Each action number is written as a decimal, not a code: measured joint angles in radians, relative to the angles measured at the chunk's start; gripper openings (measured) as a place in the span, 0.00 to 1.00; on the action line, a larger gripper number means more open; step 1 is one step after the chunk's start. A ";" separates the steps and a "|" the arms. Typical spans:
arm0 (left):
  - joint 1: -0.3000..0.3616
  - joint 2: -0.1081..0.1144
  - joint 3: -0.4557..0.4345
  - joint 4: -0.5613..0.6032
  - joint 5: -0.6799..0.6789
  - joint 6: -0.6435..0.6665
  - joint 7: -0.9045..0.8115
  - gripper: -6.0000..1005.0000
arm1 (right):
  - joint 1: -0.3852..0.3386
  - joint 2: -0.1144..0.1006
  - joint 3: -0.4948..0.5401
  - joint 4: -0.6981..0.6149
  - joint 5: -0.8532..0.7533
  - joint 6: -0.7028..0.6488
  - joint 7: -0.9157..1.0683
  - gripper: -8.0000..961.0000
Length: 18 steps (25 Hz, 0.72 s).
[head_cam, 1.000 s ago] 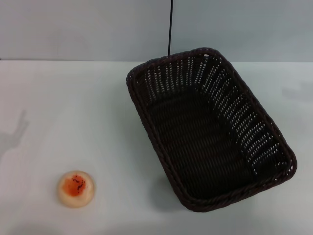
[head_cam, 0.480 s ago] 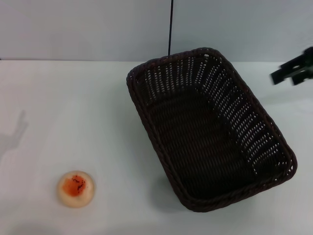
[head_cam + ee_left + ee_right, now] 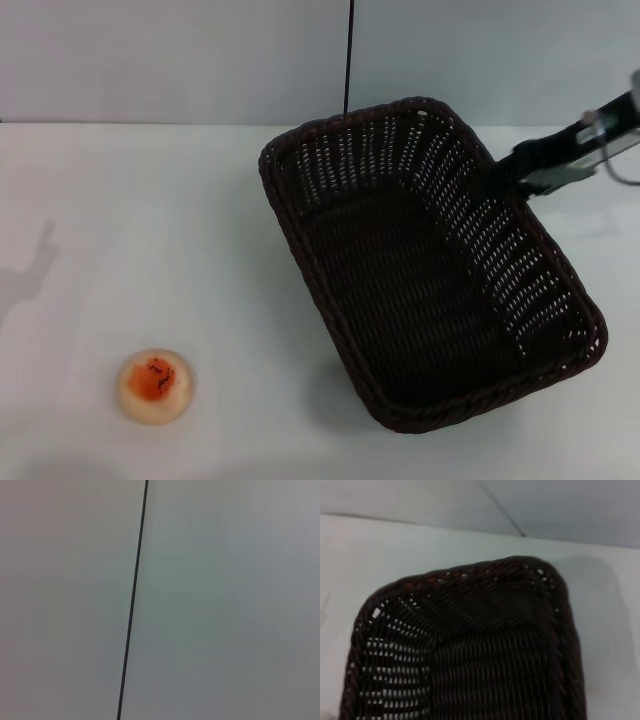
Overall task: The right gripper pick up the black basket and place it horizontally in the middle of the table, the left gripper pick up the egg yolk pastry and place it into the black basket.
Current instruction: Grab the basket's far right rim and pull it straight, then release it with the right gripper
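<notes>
The black basket (image 3: 420,290) lies askew on the white table (image 3: 150,200), right of centre, with one corner toward the back wall. It fills the right wrist view (image 3: 470,650), seen from above one end. My right gripper (image 3: 497,180) reaches in from the right edge and is over the basket's far right rim, its jaws apart and empty. The egg yolk pastry (image 3: 155,385) sits alone at the table's front left, far from the basket. My left gripper is out of view; the left wrist view shows only the wall.
A thin black cable (image 3: 348,55) runs down the grey back wall behind the basket; it also shows in the left wrist view (image 3: 132,605). An arm's shadow (image 3: 28,275) lies on the table's left edge.
My right gripper has come in from the right edge and moved left and down to the basket's far right rim. The basket and pastry have not moved.
</notes>
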 joint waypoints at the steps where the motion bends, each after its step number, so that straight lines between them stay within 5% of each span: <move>1: 0.000 0.000 0.000 0.001 0.000 0.000 0.000 0.81 | 0.002 0.008 -0.015 0.003 0.000 0.013 0.001 0.66; 9: 0.012 0.000 -0.003 0.006 0.000 0.002 -0.001 0.81 | 0.023 0.035 -0.130 0.056 -0.006 0.106 0.039 0.65; 18: 0.019 0.000 -0.014 0.008 0.000 0.007 -0.001 0.81 | 0.007 0.049 -0.142 0.043 -0.006 0.131 0.049 0.64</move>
